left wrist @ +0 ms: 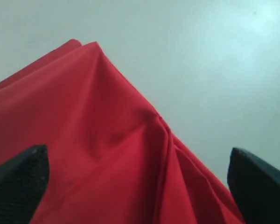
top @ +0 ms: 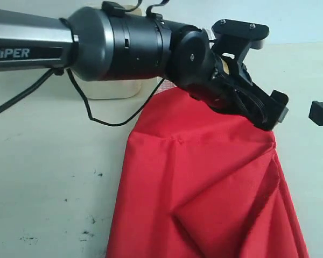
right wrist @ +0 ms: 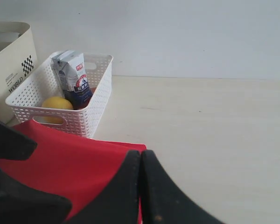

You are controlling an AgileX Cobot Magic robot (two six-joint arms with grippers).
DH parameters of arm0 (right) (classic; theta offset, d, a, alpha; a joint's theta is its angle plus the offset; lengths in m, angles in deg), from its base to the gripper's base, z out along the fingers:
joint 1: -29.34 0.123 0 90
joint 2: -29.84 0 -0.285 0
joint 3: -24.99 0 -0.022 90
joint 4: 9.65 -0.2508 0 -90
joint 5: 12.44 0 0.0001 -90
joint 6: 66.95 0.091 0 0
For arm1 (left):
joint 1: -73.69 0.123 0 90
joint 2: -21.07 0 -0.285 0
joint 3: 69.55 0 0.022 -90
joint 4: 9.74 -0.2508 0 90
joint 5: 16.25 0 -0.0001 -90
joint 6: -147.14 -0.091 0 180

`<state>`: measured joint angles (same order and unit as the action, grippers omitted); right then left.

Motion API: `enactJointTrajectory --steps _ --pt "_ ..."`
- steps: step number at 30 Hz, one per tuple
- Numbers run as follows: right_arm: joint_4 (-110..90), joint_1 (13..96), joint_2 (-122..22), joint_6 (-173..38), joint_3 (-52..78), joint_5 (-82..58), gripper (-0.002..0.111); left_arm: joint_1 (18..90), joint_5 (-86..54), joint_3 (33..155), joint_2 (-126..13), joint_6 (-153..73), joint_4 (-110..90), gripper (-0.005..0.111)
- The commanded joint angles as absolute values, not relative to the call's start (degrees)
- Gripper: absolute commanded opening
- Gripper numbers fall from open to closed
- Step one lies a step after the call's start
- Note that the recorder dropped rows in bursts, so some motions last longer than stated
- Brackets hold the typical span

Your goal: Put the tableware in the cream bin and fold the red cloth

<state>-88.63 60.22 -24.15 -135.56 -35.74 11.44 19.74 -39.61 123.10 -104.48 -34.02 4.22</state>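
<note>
— where's the red cloth [top: 204, 177]?
— rumpled in folds on the pale surface [top: 48, 177], one end under my left claw [left wrist: 137, 151]. that claw's tips stand wide apart, red fabric between them.
— and the right claw [right wrist: 141, 154]?
— tips pressed together at the cloth's edge. no fabric is pinched. the cream bin [right wrist: 11, 60] stands just beside the white basket [right wrist: 95, 93].
</note>
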Motion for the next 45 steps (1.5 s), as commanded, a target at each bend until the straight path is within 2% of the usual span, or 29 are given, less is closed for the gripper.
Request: enactJointTrajectory --steps 1,3,6,9,10,16,22,29,33,38,45 --pt "-87.84 59.91 -26.78 -136.36 -35.93 12.06 0.000 23.33 -48.46 123.40 -99.95 -34.39 1.65 0.102" --pt "-87.39 59.91 -29.42 -136.07 -35.93 13.42 0.000 25.13 -51.81 122.24 -97.63 -34.54 1.09 0.093" --pt "-86.69 59.91 -33.54 -135.82 -35.19 14.29 0.000 27.87 -52.51 118.55 -93.99 -35.68 1.09 0.062" --pt "-86.52 59.91 -37.91 -135.82 -32.65 14.19 0.000 30.02 -50.51 114.09 -89.89 -35.68 1.21 0.012" --pt "-86.52 59.91 -39.72 -135.82 -31.45 14.19 0.000 30.50 -49.42 112.29 -88.29 -35.89 1.21 0.001" --pt "-86.60 59.91 -53.47 -135.82 -22.48 12.95 0.000 30.97 -43.25 101.24 -78.58 -35.88 0.97 0.003" --pt "-86.67 59.91 -66.96 -138.94 -16.41 -9.73 0.000 30.97 -35.98 89.75 -70.85 -36.30 -0.16 0.003" --pt "-86.77 59.91 -75.71 -138.93 -17.03 -11.37 0.000 30.97 -24.59 77.97 -69.27 -36.30 -0.16 0.003" --pt "-86.77 59.91 -75.73 -138.93 -19.24 -12.44 0.000 30.97 -22.07 75.19 -69.27 -36.30 -0.16 0.003" --pt "-88.68 59.91 -72.75 -138.93 -27.15 -5.28 0.000 30.97 -20.26 74.58 -69.27 -36.99 -0.30 0.003" --pt "-95.51 59.91 -52.98 -140.42 -34.69 6.39 0.000 30.97 -18.50 74.58 -69.27 -36.99 -0.30 0.003"
